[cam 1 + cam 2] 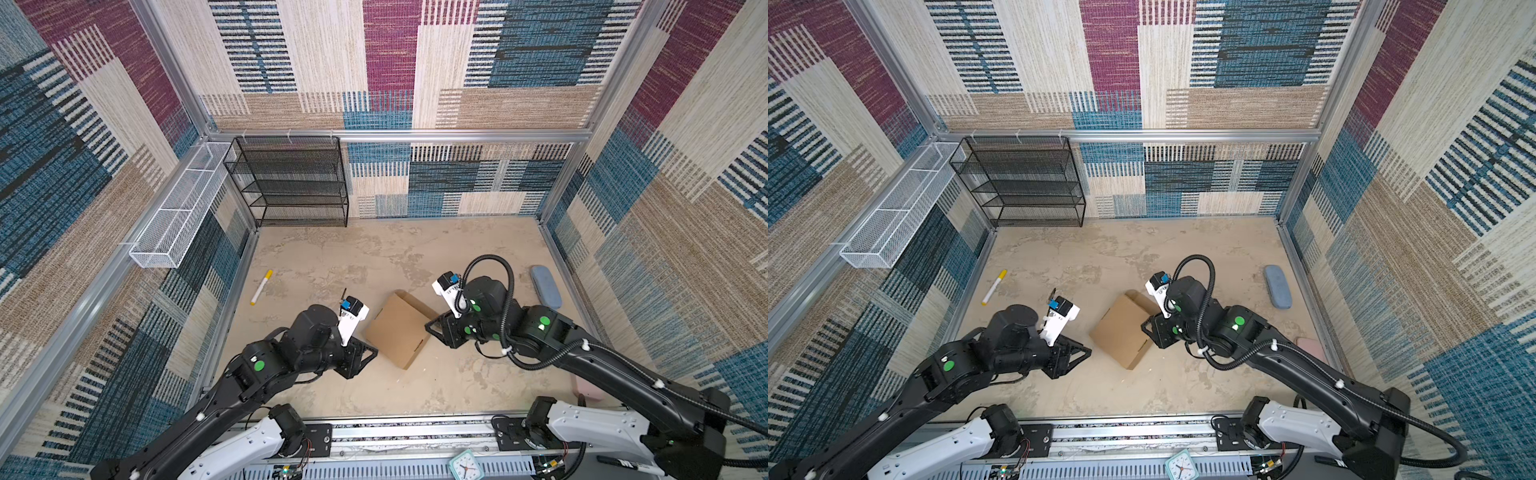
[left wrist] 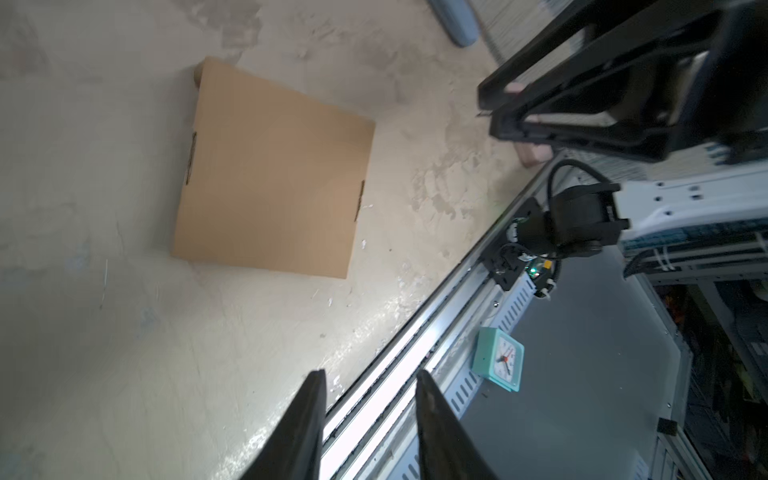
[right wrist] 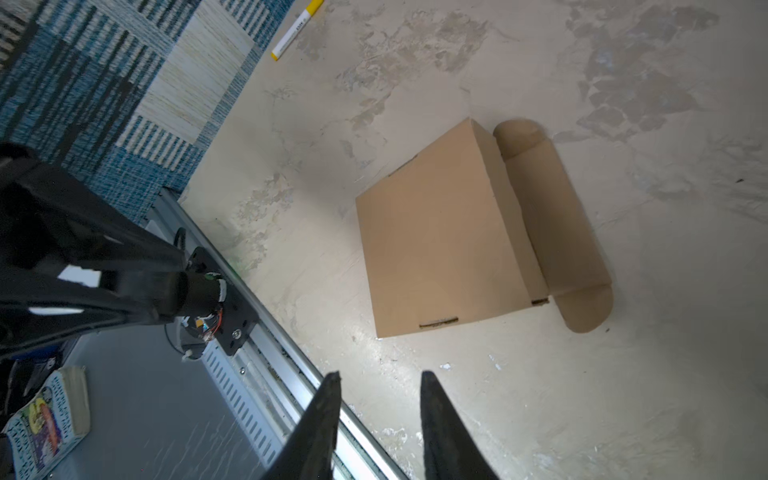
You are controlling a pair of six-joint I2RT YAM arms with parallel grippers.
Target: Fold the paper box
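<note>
Fingers (image 2: 309, 419) on the left gripper (image 2: 370, 374) are spread with nothing between them. Same deal for the right gripper (image 3: 380, 374), apart and empty. Paper box (image 1: 399, 332) lies on the tabletop (image 1: 332, 257), roughly mid-width and closer to the near edge than the back one, between both grippers and touching neither. One flap (image 3: 557, 216) with rounded ears sticks out along its far side.
</note>
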